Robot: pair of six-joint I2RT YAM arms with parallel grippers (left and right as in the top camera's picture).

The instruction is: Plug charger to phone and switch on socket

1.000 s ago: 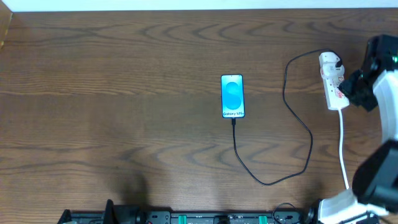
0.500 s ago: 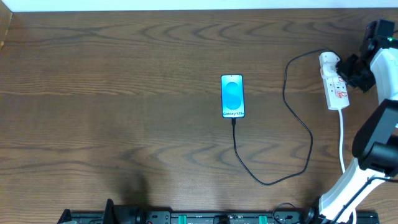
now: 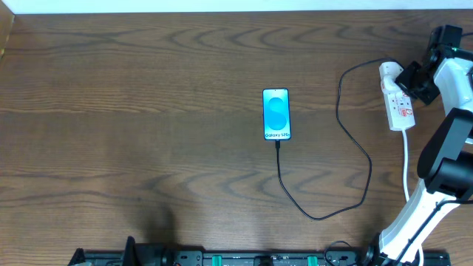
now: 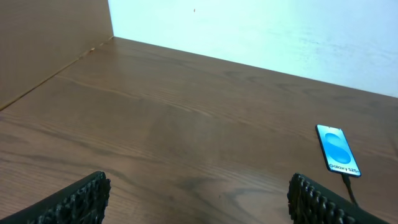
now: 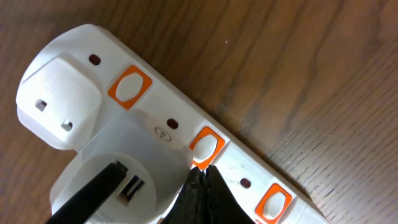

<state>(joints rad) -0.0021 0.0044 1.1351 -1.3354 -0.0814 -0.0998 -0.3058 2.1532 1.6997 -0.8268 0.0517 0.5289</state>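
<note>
The phone (image 3: pixel 276 114) lies mid-table with its blue screen up, and it also shows in the left wrist view (image 4: pixel 337 149). The black charger cable (image 3: pixel 353 159) runs from the phone's bottom edge in a loop to a white adapter (image 3: pixel 391 72) on the white socket strip (image 3: pixel 400 107). In the right wrist view my right gripper (image 5: pixel 203 171) is shut, its tips touching an orange-rimmed switch (image 5: pixel 206 144) on the strip beside the adapter (image 5: pixel 118 168). My left gripper (image 4: pixel 199 199) is open and empty, low over bare wood at the near left.
The strip's white cord (image 3: pixel 407 170) runs toward the front right, by the right arm's base. A wooden side wall (image 4: pixel 43 43) stands at the table's left, and a white wall runs along the back edge.
My right gripper has moved toward the far end of the strip, from beside its middle to by the adapter. Phone and cable have not moved.
</note>
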